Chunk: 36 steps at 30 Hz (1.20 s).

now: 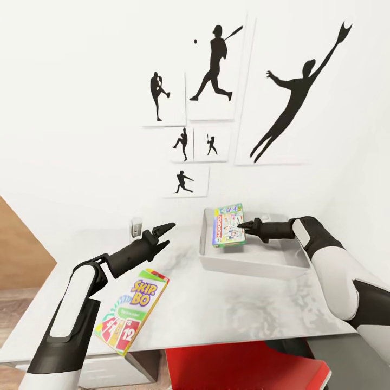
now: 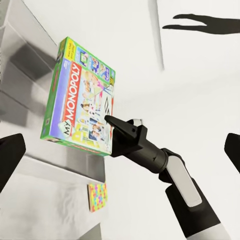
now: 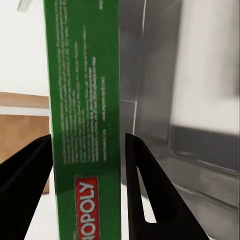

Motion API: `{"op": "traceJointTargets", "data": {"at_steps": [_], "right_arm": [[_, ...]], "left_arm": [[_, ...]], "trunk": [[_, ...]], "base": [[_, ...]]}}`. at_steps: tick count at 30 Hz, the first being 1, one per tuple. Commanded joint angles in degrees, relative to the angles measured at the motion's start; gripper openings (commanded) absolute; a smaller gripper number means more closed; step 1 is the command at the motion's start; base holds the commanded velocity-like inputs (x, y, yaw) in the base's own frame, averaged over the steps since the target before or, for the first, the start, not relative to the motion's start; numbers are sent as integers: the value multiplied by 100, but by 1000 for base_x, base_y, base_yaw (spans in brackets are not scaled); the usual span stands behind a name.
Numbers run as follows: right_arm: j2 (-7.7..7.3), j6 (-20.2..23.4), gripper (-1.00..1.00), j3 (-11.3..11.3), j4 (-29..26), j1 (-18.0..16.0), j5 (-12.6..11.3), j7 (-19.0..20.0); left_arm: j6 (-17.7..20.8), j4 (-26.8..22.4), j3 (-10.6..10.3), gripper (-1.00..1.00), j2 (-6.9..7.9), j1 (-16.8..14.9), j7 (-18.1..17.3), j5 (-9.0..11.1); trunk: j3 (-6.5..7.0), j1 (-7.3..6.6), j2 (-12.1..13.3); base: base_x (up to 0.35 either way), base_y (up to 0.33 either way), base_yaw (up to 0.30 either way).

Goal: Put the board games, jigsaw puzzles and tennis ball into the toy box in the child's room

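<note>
A green Monopoly board-game box is held by the right claw above the shallow grey rectangular toy box that stands on the pale marbled desk. In the right wrist view the green edge of the box is seen gripped between the two black fingers, one on each face, so that claw is closed on the game. From the left wrist view the game is seen hanging tilted over the toy box's grey wall, apparently clear of its floor, though the gap beneath cannot be judged exactly. The left claw hangs over the desk with its fingers spread and nothing between them, near the left rim of the toy box. A second board game, a flat white, yellow and red Skip-Bo box, lies flat on the desk by the near edge, beside the left forearm and well apart from the toy box. The step in hand is judged to be the placing of the Monopoly game into the toy box. The next move calls for the game to be lowered until it rests inside the walls, and only then released; afterwards the Skip-Bo box could be taken up by the free left claw.
</note>
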Motion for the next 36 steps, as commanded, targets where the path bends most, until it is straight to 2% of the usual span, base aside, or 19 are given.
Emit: {"op": "traceJointTargets", "data": {"at_steps": [1, 36], "right_arm": [[0, 40, -100, -23, 1, -7, -41, -16], [60, 6, -100, -31, 1, -106, -43, -8]], "left_arm": [[17, -5, 1, 100, -3, -5, 57, 64], [17, -5, -86, 100, -39, -15, 67, 73]], "trunk": [[-21, 3, -12], [-348, 3, -12]], "base": [[0, 0, 0], [0, 0, 0]]}}
